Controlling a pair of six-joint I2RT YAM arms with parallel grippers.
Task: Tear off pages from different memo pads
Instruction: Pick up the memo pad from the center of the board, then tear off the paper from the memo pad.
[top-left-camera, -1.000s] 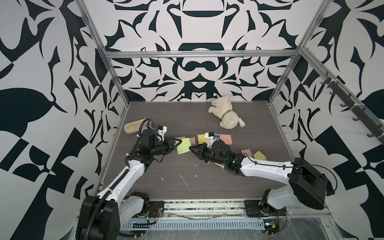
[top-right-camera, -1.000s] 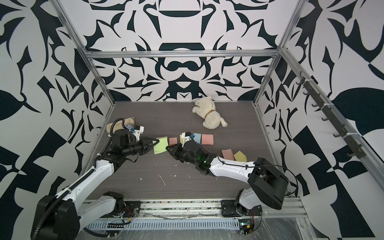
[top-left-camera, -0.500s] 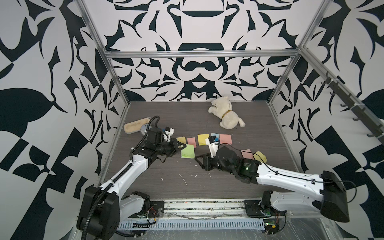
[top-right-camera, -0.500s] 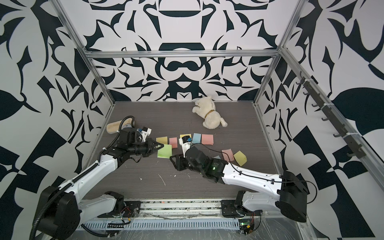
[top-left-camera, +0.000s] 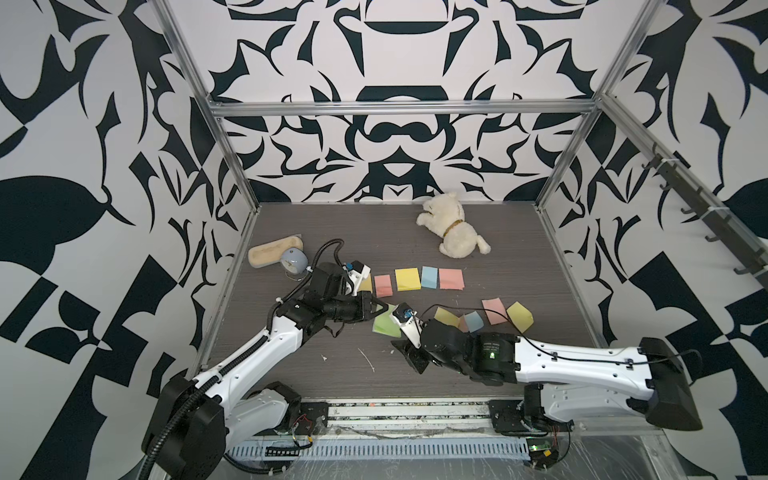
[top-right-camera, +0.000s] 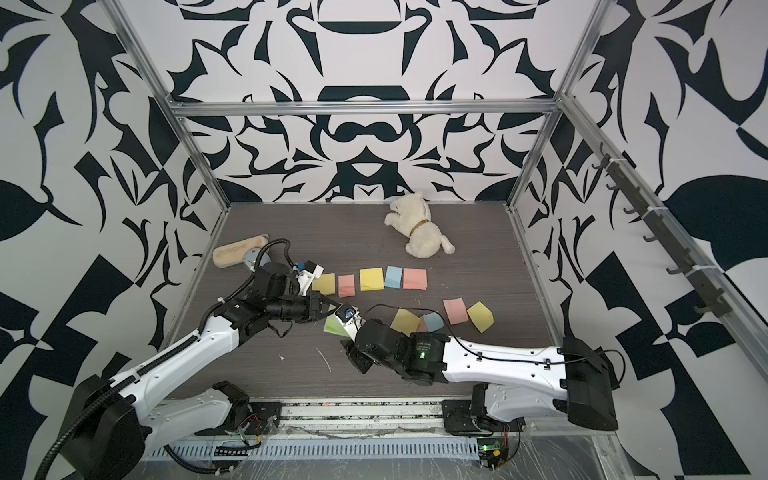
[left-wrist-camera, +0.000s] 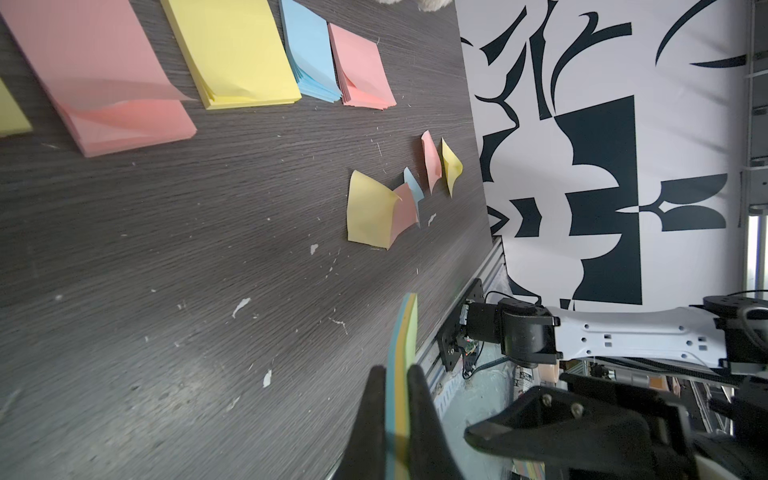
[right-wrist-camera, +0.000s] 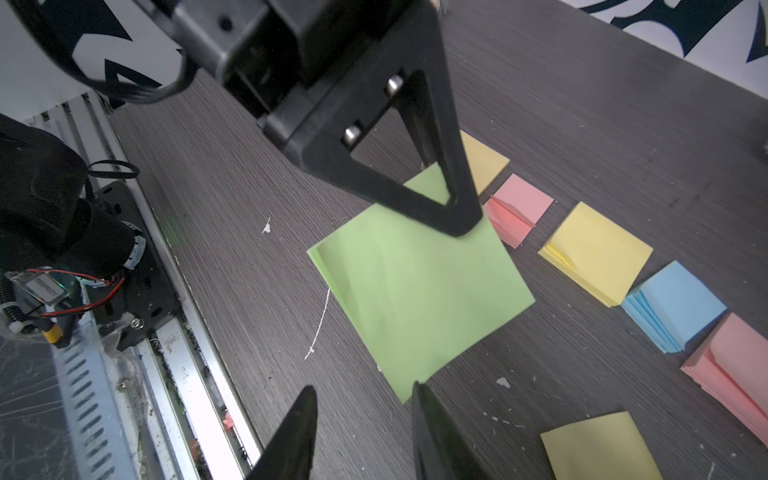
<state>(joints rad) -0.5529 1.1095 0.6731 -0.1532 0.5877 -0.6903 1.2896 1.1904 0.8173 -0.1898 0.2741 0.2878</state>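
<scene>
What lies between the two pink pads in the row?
A yellow pad and then a blue pad, side by side; both top views show it.

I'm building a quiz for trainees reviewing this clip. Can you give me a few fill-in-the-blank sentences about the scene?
1. The held memo pad, clamped in the left hand, shows a ___ top sheet.
2. The right hand near its corner is ___.
3. The stack between the yellow memo pad and the pink end pad is ___.
Missing: green; open; blue.
</scene>
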